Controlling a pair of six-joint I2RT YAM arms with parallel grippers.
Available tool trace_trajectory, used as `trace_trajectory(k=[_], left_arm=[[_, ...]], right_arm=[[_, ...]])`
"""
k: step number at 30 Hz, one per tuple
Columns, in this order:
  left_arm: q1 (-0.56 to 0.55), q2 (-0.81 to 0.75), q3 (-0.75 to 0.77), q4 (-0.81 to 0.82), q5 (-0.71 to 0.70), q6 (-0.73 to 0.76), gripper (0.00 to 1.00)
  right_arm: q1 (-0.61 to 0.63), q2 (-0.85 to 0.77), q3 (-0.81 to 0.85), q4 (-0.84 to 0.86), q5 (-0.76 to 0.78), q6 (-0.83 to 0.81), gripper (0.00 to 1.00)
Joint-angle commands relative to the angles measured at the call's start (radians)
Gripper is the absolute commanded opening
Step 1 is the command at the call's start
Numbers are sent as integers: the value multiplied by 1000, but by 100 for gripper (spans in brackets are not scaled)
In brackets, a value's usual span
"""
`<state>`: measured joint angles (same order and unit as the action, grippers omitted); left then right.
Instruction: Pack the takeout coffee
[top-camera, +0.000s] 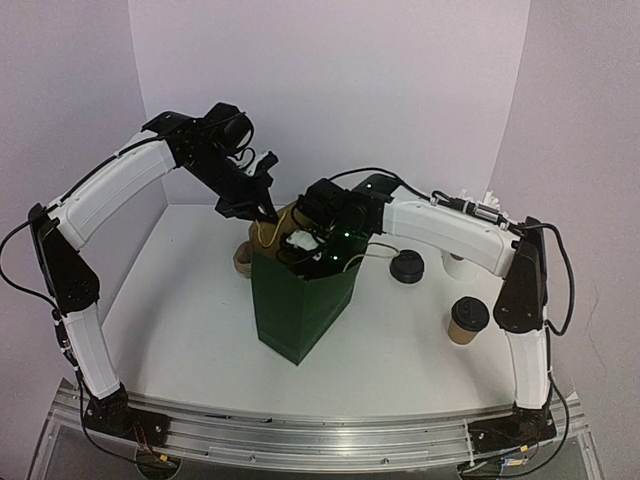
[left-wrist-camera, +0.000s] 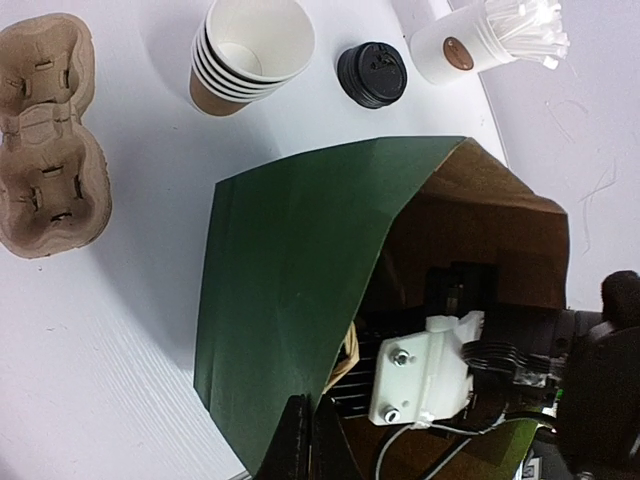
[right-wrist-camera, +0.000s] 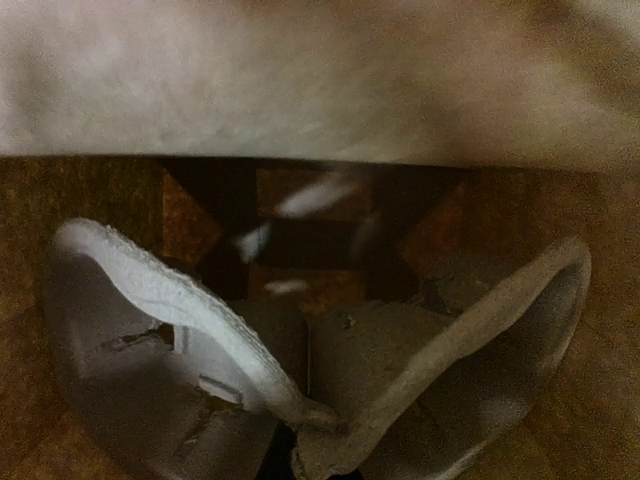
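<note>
The takeout coffee (top-camera: 467, 320), a brown cup with a black lid, stands on the table at the right, apart from both grippers. A dark green paper bag (top-camera: 300, 310) stands open in the middle. My left gripper (left-wrist-camera: 310, 445) is shut on the bag's (left-wrist-camera: 290, 290) far rim and holds the mouth open. My right arm (top-camera: 440, 230) reaches down into the bag. Inside it, my right gripper (right-wrist-camera: 305, 455) is shut on the rim of a grey pulp cup carrier (right-wrist-camera: 400, 370). Its fingers are mostly hidden under the carrier.
A second pulp carrier (left-wrist-camera: 50, 140) lies on the table left of the bag. Behind the bag are a stack of lidless brown cups (left-wrist-camera: 245, 55), a loose black lid (left-wrist-camera: 372, 73) and a white cup of wrapped sticks (left-wrist-camera: 480, 40). White walls close in the back.
</note>
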<state>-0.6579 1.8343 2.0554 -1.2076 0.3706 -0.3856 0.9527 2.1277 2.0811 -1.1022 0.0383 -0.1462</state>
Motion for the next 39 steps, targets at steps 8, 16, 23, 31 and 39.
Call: trace_trajectory(k=[8, 16, 23, 31, 39], left_arm=[[-4, 2, 20, 15, 53, 2, 0], [-6, 12, 53, 29, 59, 4, 0], [-6, 17, 32, 65, 110, 10, 0], [-6, 10, -22, 87, 122, 12, 0], [-6, 14, -33, 91, 123, 10, 0]], right_arm=[[3, 37, 75, -24, 0, -6, 0], [2, 76, 72, -30, 6, -17, 0], [3, 85, 0, -31, -2, -17, 0], [3, 116, -58, 48, 7, -6, 0], [2, 149, -86, 109, 4, -1, 0]])
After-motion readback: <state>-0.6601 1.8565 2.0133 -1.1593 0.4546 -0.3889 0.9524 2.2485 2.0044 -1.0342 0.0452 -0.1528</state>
